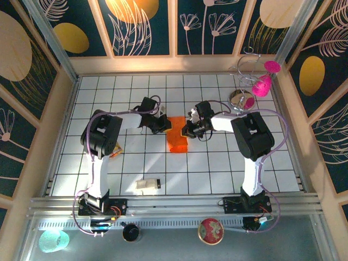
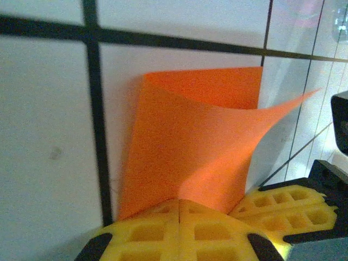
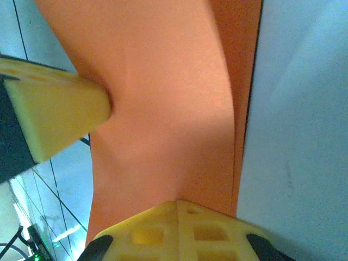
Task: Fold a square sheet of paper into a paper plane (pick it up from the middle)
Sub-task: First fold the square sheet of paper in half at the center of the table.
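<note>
Early days: sheet of paper (image 1: 177, 141) looks approx halved, L gripper (image 2: 179, 205) & R gripper (image 3: 177, 205) both pinched onto it, nose & wing folds all left.

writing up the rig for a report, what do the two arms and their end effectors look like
The left arm and right arm have white links, bulky black joint housings and looping lilac cables. The left end effector and right end effector have yellow fingers with a square waffle grid.

A beige block (image 1: 148, 185) lies on the tiled worktop (image 1: 217, 168); a wire stand (image 1: 247, 70) holding pink pieces (image 1: 262, 86) stands far right.
</note>
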Motion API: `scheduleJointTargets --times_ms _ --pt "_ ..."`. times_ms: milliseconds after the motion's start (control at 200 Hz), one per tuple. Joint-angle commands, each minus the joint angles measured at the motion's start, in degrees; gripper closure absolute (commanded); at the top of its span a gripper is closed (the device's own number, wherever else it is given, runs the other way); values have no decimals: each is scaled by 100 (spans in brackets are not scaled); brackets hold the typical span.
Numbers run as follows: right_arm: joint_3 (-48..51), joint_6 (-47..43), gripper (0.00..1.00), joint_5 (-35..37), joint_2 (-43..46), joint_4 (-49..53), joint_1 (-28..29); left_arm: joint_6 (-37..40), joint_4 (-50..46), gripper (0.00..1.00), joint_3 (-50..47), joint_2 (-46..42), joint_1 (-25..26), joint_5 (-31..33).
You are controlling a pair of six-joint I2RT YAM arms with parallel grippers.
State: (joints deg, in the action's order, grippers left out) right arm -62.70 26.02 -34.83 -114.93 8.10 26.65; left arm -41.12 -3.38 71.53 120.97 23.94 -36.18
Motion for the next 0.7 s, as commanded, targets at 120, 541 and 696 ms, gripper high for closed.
scheduleJointTargets --times_ms 120,541,696 --pt "667 -68 100 1998 -1028 1300 94 640 -849 99 516 43 -540 1191" --pt "653 -81 100 1982 -1057 1296 95 -317 720 97 -79 -434 108 -4" --pt "679 -80 100 1989 -1049 1283 99 -291 509 97 286 -12 122 103"
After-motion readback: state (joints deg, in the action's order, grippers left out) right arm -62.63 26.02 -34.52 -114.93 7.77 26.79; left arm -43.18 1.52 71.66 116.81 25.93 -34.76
